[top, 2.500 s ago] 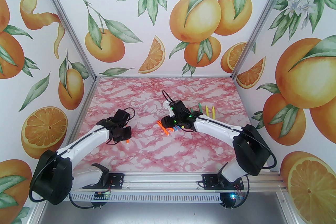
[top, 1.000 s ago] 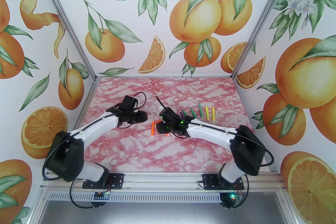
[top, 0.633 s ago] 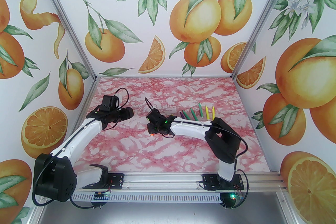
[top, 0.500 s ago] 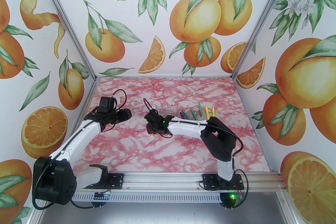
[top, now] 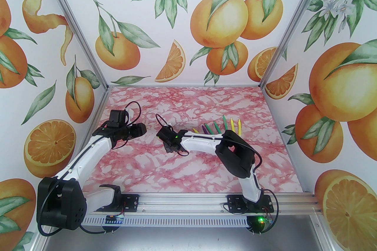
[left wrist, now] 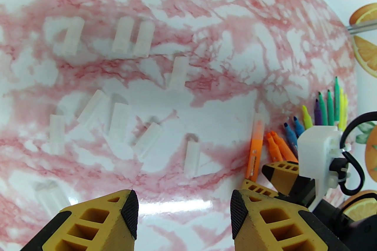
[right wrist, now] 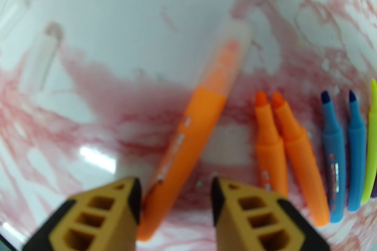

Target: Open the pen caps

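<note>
A: On the pink marble table (top: 182, 176), what has changed this last second?

B: Taking the far wall as twelve, the left gripper (left wrist: 184, 211) has drawn back toward nine o'clock. Its jaws gape wide over bare table, holding nothing. The right gripper (right wrist: 175, 201) has slid the same way and now stands over the orange pen (right wrist: 188, 138).

A: Gripped?

B: Not clamped. Its jaws stand apart astride the barrel, which looks to touch one finger (right wrist: 136, 202).

A: And the cap?

B: The clear cap (right wrist: 235, 46) is still on: a frosted sleeve, the orange tip showing through, pointing to one o'clock in the right wrist view.

A: The rest?

B: The loose caps (left wrist: 191, 155), the same milky plastic, lie scattered toward nine and ten o'clock of that pen in the left wrist view. The uncapped pens (right wrist: 294, 141) lie in a row at its three o'clock, tips bare.
</note>
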Tool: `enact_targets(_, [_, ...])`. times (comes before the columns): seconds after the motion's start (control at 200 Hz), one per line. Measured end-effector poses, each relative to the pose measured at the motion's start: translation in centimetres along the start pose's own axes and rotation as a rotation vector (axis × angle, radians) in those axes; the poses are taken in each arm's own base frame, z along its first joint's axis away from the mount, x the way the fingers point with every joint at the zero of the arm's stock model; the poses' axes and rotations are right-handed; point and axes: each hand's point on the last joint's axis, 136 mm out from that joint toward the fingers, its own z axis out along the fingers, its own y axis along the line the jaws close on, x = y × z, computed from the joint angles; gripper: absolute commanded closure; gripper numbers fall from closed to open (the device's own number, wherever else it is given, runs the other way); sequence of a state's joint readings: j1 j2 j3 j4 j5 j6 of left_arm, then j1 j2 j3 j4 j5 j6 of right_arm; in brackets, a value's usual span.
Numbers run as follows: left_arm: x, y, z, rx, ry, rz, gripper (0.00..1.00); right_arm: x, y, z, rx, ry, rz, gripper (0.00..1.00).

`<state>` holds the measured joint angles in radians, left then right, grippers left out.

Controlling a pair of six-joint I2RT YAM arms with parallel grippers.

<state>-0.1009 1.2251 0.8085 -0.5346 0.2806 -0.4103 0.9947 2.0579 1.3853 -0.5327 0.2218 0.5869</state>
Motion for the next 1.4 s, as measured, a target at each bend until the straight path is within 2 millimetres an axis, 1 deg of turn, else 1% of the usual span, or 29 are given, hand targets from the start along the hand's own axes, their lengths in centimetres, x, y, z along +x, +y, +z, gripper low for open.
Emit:
enact_targets(0.255, [0.0,0.0,-0.1,0.007,0.001,0.001,0.44,0.3,0.5,0.0,-0.031,0.03,-0.043,0.7])
enact_targets(0.44, [0.0,0.0,-0.1,0.012,0.002,0.01,0.44,0.2,0.1,0.1,-0.071,0.068,-0.085,0.77])
enact_targets(0.59, [0.2,0.0,0.0,0.019,0.005,0.01,0.44,0.2,-0.1,0.0,-0.094,0.091,-0.117,0.88])
enact_targets(0.725, [0.7,0.0,0.2,0.027,0.016,0.008,0.44,0.1,-0.2,-0.1,-0.129,0.107,-0.142,0.93])
enact_targets(0.821, [0.9,-0.4,0.4,0.062,0.019,0.009,0.45,0.4,-0.3,-0.4,-0.169,0.104,-0.153,0.96])
enact_targets(0.916, [1.3,-1.0,0.8,0.11,0.029,-0.006,0.45,1.3,-0.6,-1.2,-0.216,0.118,-0.153,0.97])
enact_targets(1.001, [1.7,-1.6,1.4,0.158,0.047,-0.029,0.45,1.3,-0.2,-2.4,-0.282,0.103,-0.144,0.98])
enact_targets(1.216, [2.2,-3.7,2.2,0.294,0.079,-0.078,0.45,-0.6,1.6,-6.1,-0.468,-0.003,-0.135,1.0])
enact_targets(1.311, [2.2,-4.8,2.2,0.352,0.09,-0.089,0.46,-1.0,2.2,-7.2,-0.527,-0.032,-0.139,1.0])
enact_targets(1.401, [2.3,-5.9,2.1,0.395,0.099,-0.098,0.46,-1.3,2.6,-7.5,-0.562,-0.044,-0.142,1.0])
